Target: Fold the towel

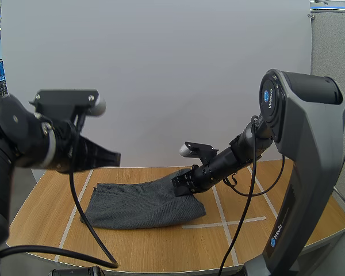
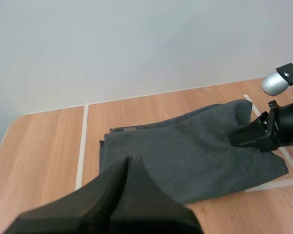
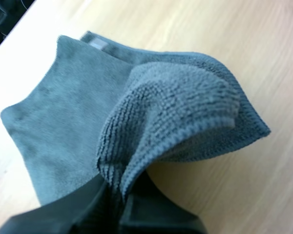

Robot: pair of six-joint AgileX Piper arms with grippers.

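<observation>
Closest to the high camera is my left arm [image 1: 23, 138], raised over the left side of the tabletop [image 1: 161, 253]. My left tool [image 1: 116, 155] hangs well above the wood, its fingers lying together as one dark wedge with nothing between them, aimed across toward the towel [image 1: 138, 204]. One dark grey towel lies on the middle of the tabletop, closer to the far edge than to the near one, its long axis running left to right, roughly parallel to that far edge. From the left wrist, two edges show at the towel's left end, one just inside the other, so I judge it may be doubled once already. My right tool [image 1: 181, 185] is down at the towel's right end, its tips pinched on a bunched corner that rises off the wood while the rest of the cloth lies flat. From the right wrist, the cloth stands up in a fold straight out of the closed tips. The move ahead likely turns on this: the free left end lies away from the right tool, leftward along the long axis, so the lifted corner would travel that way. The right arm [image 1: 241, 152] has the cloth; the left tool is near the left end but above it, apart. White tape lines [image 1: 224, 215] cross the tabletop, one passing beside the towel's right end. By count: one towel, two tools.
</observation>
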